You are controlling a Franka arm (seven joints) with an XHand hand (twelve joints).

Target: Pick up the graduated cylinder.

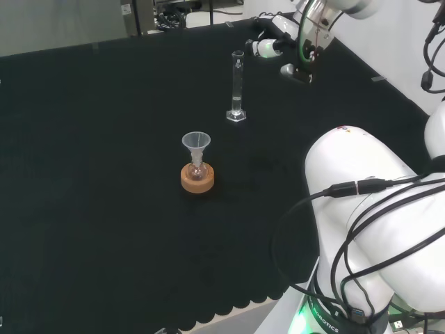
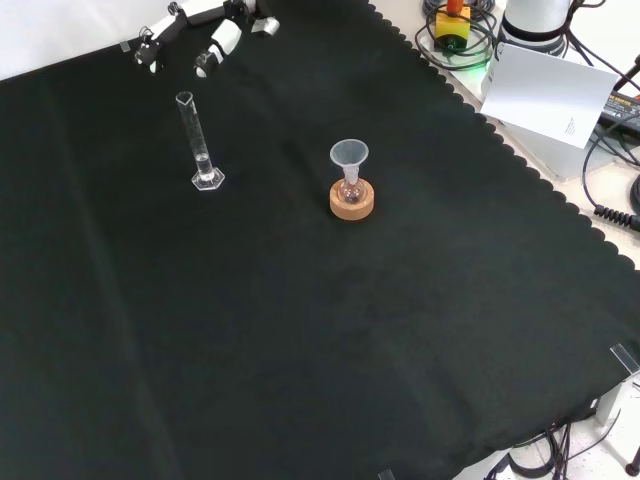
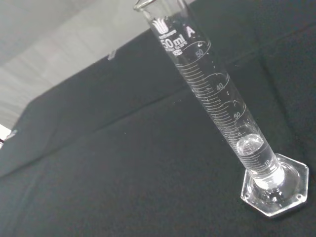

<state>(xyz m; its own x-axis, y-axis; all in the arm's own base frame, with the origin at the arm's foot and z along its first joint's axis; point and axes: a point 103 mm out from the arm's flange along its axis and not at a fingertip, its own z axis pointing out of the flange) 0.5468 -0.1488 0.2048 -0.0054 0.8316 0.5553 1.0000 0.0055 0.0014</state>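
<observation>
Lab: graduated cylinder [image 1: 237, 87], funnel [image 1: 196, 142]

A clear glass graduated cylinder [image 3: 224, 116] stood on its hexagonal base [image 3: 275, 188] on the black cloth [image 3: 113, 173] covering the table, seen close from the wrist camera. White graduation marks ran along its tube, and a small amount of clear liquid [image 3: 253, 149] sat near the bottom. The tube's mouth lay toward 11 o'clock of the base. Beyond the cloth's far edge, a pale surface [image 3: 59, 54] showed.
</observation>
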